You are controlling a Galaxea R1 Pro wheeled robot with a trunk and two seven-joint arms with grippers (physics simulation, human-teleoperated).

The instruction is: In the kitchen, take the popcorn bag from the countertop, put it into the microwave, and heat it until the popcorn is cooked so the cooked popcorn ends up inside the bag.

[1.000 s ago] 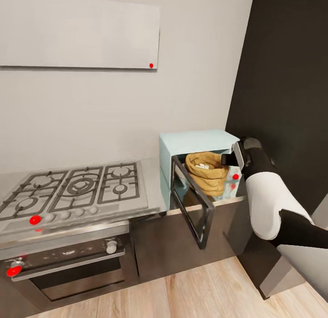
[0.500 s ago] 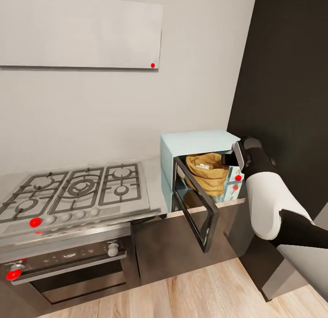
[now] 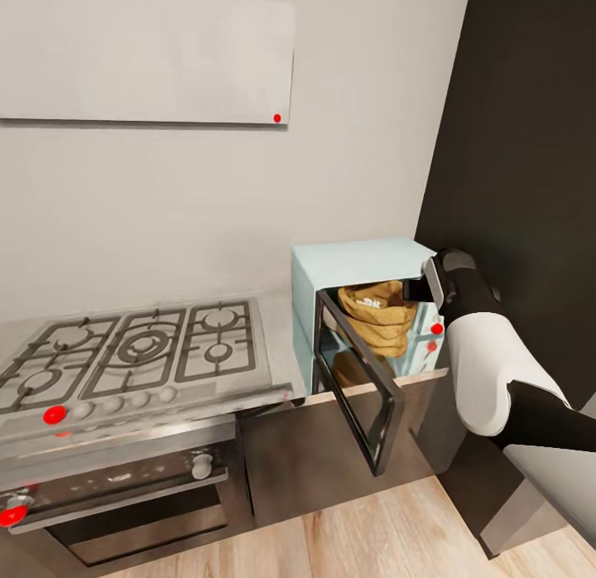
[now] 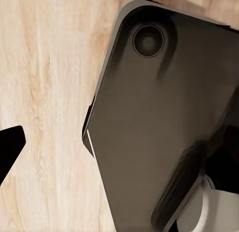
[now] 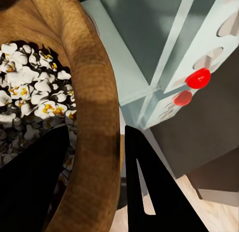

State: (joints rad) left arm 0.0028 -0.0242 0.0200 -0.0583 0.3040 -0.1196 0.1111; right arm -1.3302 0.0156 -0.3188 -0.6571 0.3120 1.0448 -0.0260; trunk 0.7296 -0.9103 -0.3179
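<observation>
The popcorn bag (image 3: 377,317) sits at the mouth of the open pale-blue microwave (image 3: 356,267) on the worktop (image 3: 364,385), its rolled rim pinched by the right tool (image 5: 94,182): one dark finger lies inside the bag over the white kernels (image 5: 30,102), the other outside the cloth wall. The right arm (image 3: 484,363) reaches in from 4 o'clock in the head view.

The heating is still to come; the bag is only now being put into the microwave. The next move calls for a level, slow carry so the bag stays upright and nothing spills.

Room is tight. The glass door (image 3: 360,379) hangs open toward 6 o'clock, just beside the bag's path, and the control panel with its red markers (image 5: 198,78) stands close at the tool's other side. The dark wall (image 3: 530,147) hems the arm in at 3 o'clock. The gas hob (image 3: 136,350) lies well apart at 9 o'clock.

The left tool's state cannot be told; its wrist camera looks down on wooden floor (image 4: 45,82) and a dark panel of the robot's own body (image 4: 159,127).
</observation>
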